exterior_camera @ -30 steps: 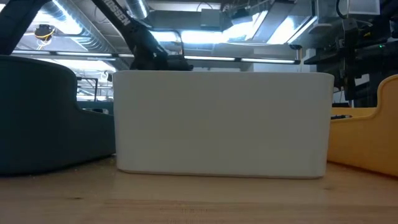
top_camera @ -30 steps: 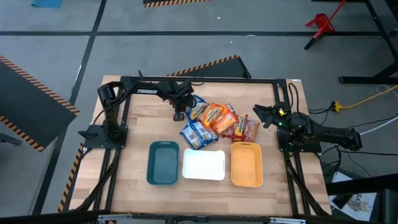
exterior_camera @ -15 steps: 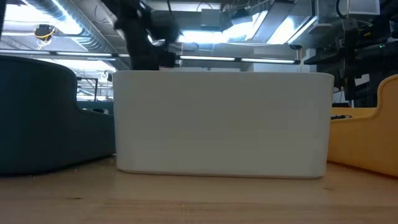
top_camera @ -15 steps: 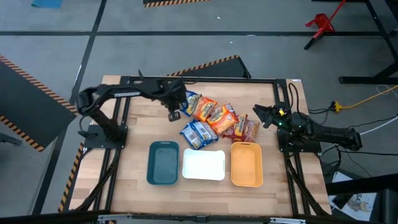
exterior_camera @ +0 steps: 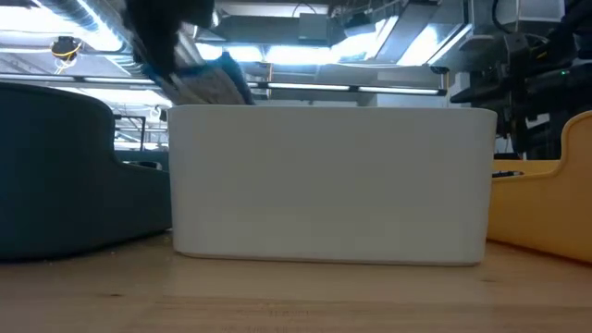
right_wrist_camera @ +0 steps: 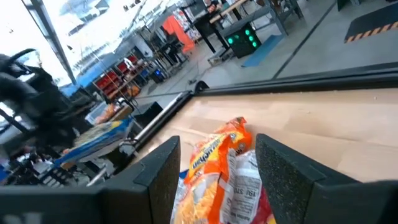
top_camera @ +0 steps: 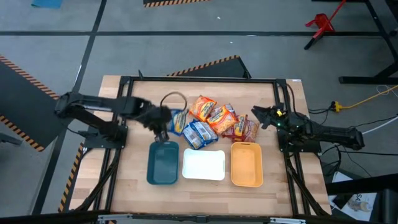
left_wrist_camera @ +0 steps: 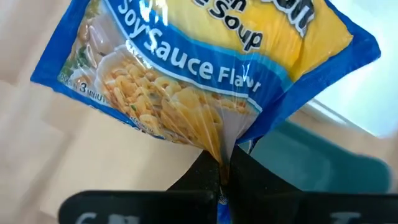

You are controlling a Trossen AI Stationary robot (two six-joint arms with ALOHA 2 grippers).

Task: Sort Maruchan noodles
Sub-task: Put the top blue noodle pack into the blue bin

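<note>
From above we see three trays in a row at the near part of the table (top_camera: 273, 186): a teal tray (top_camera: 163, 163) on the left, a white tray (top_camera: 203, 165) in the middle and an orange tray (top_camera: 246, 164) on the right. All three look bare inside; no packet lies in any of them. In the low view the white tray fills the middle, with the teal one to its left and the orange one to its right.

Our left gripper (top_camera: 163, 129) hangs just above the far edge of the teal tray, its fingers pinched tight on the corner of a blue noodle packet (left_wrist_camera: 199, 68). The left wrist view shows that packet held clear of the table, with a teal surface beyond it. In the low view the same blue packet (exterior_camera: 211, 81) shows above the white tray's rim.

The other noodle packets (top_camera: 217, 118) lie in a loose heap on the table just beyond the trays: blue ones nearest the white tray, orange ones in the middle, dark red ones beside the orange tray.

Our right gripper (top_camera: 260, 116) waits at the right end of the heap, its fingers apart and holding nothing; an orange packet (right_wrist_camera: 217, 158) lies just ahead of them.
</note>
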